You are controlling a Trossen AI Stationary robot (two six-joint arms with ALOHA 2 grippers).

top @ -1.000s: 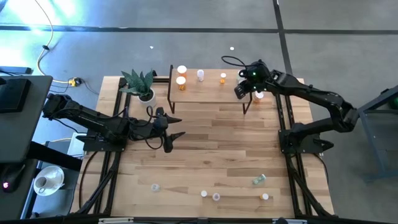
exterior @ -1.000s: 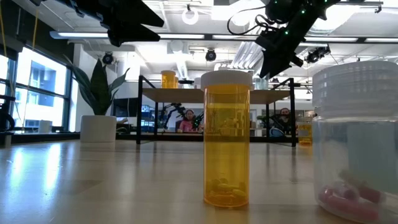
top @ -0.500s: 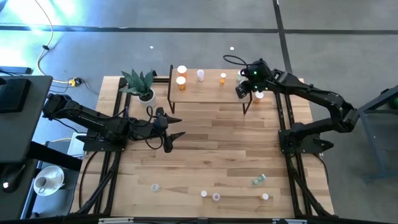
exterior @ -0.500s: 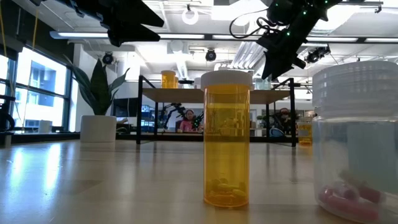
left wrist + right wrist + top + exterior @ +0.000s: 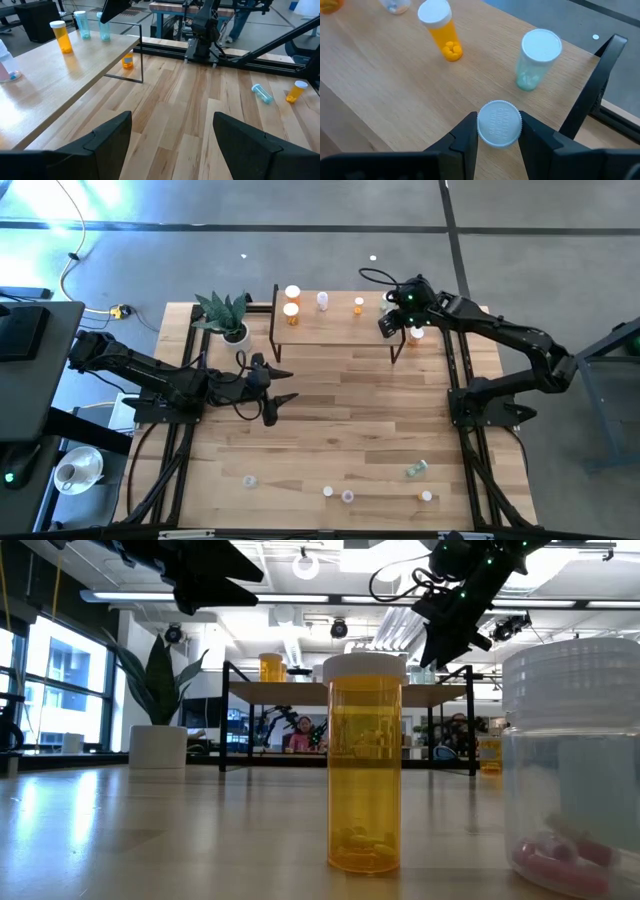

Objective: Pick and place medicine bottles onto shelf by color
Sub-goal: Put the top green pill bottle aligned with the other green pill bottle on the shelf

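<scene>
The right gripper's (image 5: 499, 137) two dark fingers (image 5: 465, 135) were closed on the white cap of a medicine bottle (image 5: 499, 131), one finger touching each side of it, above the light-wood shelf (image 5: 380, 95) near its right-hand end. Just beside the held bottle on the board stood a pale green bottle (image 5: 536, 62), and a little further along an orange bottle (image 5: 441, 31). To do this step well, the bottle would probably need to come straight down onto bare wood close to the green one, since its body matches in colour, with the fingers opening only once the base sat flat, and with care not to nudge the standing neighbour or let it drop off the shelf's end. From overhead, the right arm (image 5: 500, 335) reached from its base at the table's right edge toward the far side, wrist bent down over the shelf end. The left gripper (image 5: 280, 402) hung over the middle-left of the table (image 5: 380, 410), its fingers spread apart and empty, the arm stretched in low from the left. More bottles stood along the shelf, and several loose bottles (image 5: 417, 469) lay well apart near the table's front edge.
</scene>
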